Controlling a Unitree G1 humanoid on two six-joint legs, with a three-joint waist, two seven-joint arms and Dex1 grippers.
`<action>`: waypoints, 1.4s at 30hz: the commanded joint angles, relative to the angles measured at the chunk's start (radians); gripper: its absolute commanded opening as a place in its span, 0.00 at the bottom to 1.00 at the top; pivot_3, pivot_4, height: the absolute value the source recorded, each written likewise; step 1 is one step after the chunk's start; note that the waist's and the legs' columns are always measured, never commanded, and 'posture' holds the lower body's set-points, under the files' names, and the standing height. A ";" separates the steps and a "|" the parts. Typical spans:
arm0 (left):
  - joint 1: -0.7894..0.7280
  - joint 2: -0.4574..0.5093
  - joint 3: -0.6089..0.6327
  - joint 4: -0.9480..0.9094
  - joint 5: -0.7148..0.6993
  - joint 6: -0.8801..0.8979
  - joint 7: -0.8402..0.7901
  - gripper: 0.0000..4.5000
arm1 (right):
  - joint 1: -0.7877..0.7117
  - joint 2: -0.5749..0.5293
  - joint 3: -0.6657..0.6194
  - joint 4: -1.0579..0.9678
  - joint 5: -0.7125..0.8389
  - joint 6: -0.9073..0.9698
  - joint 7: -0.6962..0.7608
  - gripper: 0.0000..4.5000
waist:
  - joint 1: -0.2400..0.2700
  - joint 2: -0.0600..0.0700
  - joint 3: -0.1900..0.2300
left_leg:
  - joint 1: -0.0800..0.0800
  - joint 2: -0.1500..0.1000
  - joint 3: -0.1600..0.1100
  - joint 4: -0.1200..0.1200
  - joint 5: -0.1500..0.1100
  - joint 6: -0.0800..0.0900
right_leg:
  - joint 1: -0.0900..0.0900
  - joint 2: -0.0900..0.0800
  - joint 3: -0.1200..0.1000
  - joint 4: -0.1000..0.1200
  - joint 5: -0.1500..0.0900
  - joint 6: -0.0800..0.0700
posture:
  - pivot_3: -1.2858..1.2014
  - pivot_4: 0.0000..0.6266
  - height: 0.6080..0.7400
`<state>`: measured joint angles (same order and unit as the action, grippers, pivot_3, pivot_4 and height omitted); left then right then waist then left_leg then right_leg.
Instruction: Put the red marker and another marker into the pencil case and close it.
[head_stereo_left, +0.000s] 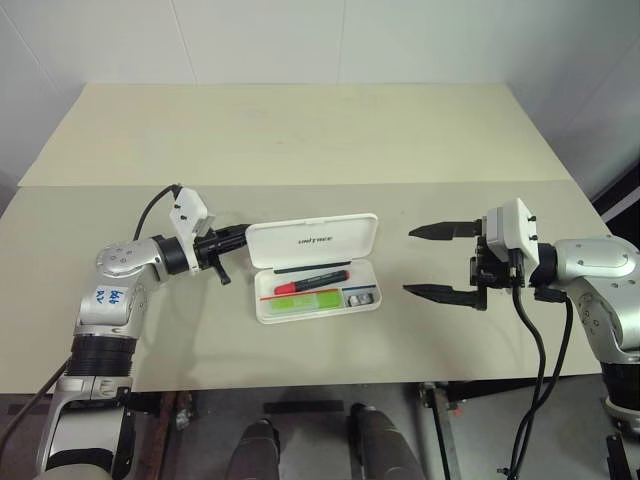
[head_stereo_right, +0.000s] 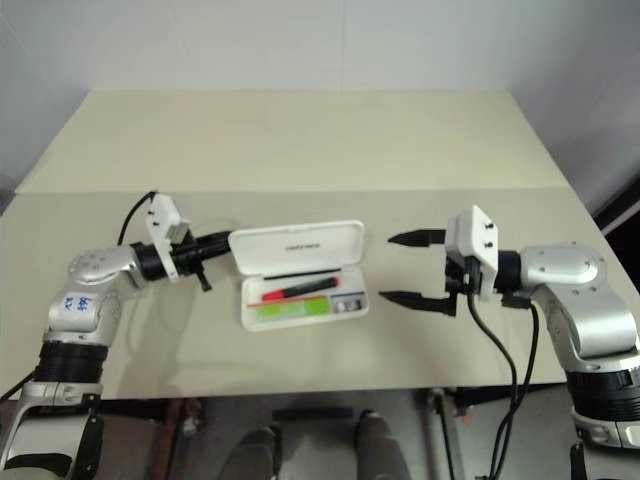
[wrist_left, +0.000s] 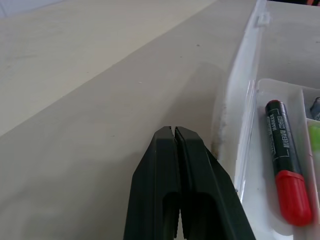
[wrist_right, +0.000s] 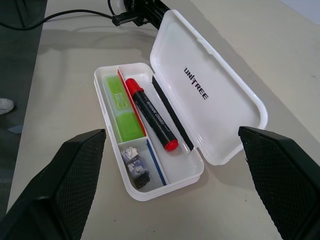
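Left gripper: fingers pressed fully together, nothing between them, pointing level at the back of the raised lid of the pencil case; the tips sit just beside the lid's outer face near its hinge end, and contact cannot be confirmed from the left wrist view. Right gripper: fingers spread wide, empty, held above the table well to the case's other side and pointing toward it, not touching it. The case lies open at the middle of the table's near half, lid standing up behind the tray with dark "UNITREE" lettering on its inner face. Red marker: black barrel, red cap, lying flat in the tray's long compartment next to the hinge. Light-green marker: lying flat in the adjacent front compartment, parallel to the red one. A small grey metallic object occupies the small end compartment.
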<state>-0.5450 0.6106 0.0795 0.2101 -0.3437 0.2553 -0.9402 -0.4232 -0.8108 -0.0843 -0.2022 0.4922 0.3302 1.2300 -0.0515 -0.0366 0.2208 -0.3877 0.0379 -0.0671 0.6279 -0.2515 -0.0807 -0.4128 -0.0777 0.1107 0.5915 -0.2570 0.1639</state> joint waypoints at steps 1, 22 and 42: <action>-0.013 0.019 -0.001 -0.073 -0.042 -0.015 -0.085 0.01 | -0.010 0.007 -0.004 -0.033 0.016 -0.007 -0.011 1.00 | 0.000 0.000 0.000 | 0.000 0.000 0.000 0.000 0.000 0.000 | 0.000 0.000 0.000 0.000 0.000 0.000 | 0.52 0.24 1.00; 0.025 0.088 -0.201 -0.154 0.114 -0.108 -0.281 0.01 | 0.002 0.023 0.006 -0.055 0.015 -0.001 -0.048 1.00 | -0.001 0.000 0.000 | 0.000 0.000 0.000 0.000 0.000 0.000 | 0.000 0.000 0.000 0.000 -0.004 -0.008 | 0.52 0.24 1.00; 0.026 0.099 -0.304 -0.252 0.211 0.027 -0.239 0.01 | 0.045 0.037 0.001 -0.098 0.026 0.002 -0.100 1.00 | -0.001 0.000 0.000 | 0.000 0.000 0.000 0.001 0.000 0.000 | 0.001 0.000 0.000 0.000 -0.004 -0.008 | 0.52 0.24 1.00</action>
<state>-0.5394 0.6998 -0.2009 -0.0298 -0.1534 0.2670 -1.1803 -0.3785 -0.7759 -0.0682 -0.2641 0.4978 0.3335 1.1365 -0.0522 -0.0364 0.2206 -0.3874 0.0379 -0.0670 0.6286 -0.2516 -0.0807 -0.4120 -0.0777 0.1111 0.5913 -0.2614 0.1556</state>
